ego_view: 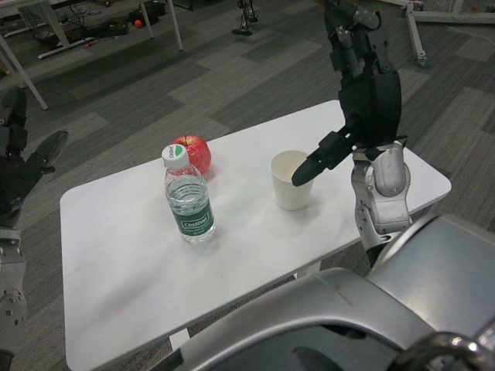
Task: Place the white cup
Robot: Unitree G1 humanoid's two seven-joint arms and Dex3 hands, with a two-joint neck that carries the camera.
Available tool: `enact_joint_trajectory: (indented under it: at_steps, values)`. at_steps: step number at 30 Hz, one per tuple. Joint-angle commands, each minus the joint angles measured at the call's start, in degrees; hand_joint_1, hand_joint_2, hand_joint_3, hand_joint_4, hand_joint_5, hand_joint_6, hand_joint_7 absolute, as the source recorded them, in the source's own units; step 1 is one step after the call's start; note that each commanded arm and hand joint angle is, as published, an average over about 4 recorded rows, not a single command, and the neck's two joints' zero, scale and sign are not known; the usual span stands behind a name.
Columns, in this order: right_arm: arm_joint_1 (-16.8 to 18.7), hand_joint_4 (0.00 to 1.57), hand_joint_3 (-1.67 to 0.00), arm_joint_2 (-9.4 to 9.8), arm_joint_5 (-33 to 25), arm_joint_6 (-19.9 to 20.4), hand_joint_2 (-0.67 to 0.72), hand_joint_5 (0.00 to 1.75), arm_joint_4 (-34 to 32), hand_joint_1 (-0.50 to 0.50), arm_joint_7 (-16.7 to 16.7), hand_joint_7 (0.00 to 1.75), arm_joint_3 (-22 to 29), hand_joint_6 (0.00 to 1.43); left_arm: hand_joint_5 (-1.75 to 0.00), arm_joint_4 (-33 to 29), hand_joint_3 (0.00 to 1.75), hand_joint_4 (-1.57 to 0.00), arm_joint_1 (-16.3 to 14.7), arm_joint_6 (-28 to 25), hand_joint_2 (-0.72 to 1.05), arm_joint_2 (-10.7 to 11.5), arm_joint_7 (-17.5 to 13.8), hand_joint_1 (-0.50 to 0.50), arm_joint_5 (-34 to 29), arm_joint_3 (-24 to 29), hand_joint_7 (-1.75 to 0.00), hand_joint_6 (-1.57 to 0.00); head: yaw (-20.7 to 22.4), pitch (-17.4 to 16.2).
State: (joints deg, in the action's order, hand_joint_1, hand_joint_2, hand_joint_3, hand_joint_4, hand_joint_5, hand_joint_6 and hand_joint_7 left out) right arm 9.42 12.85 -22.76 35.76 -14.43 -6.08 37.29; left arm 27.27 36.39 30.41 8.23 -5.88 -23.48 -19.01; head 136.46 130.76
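White table (116, 263) on grey patterned carpet fills the head view, and the white cup (292, 181) stands upright on it, right of centre, well apart from a water bottle (189, 199) and the red apple (193, 150) behind that bottle. Judging by this, the placing looks essentially done: the right hand (363, 116) hovers above and beside the cup with fingers apart, one fingertip over the rim, gripping nothing, so only drawing clear seems left. At the picture's left edge, the left hand (19, 166) waits spread and empty; the cup is plain, open-topped, apparently empty.
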Motion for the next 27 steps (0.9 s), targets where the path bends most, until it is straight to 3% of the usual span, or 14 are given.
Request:
enact_joint_trajectory:
  at_steps: [1, 27]
  values:
    - [-0.81, 0.00, -0.08, 0.33, -0.45, -0.25, 0.66, 0.00, -1.21, -0.42, 0.67, 0.77, -0.11, 0.00, -0.21, 0.24, 0.09, 0.00, 1.05, 0.53, 1.05, 0.65, 0.08, -0.50, -0.34, 0.07, -0.21, 0.00, 0.15, -0.01]
    - [-0.78, 0.00, -0.08, -0.20, -0.45, -0.16, 0.66, 0.00, -1.90, -0.42, 0.89, 0.79, -0.11, 0.00, -0.21, 0.51, 0.09, 0.00, 1.10, 0.53, 1.05, 0.39, 0.08, -0.50, -0.43, 0.37, -0.17, 0.00, 0.27, -0.64]
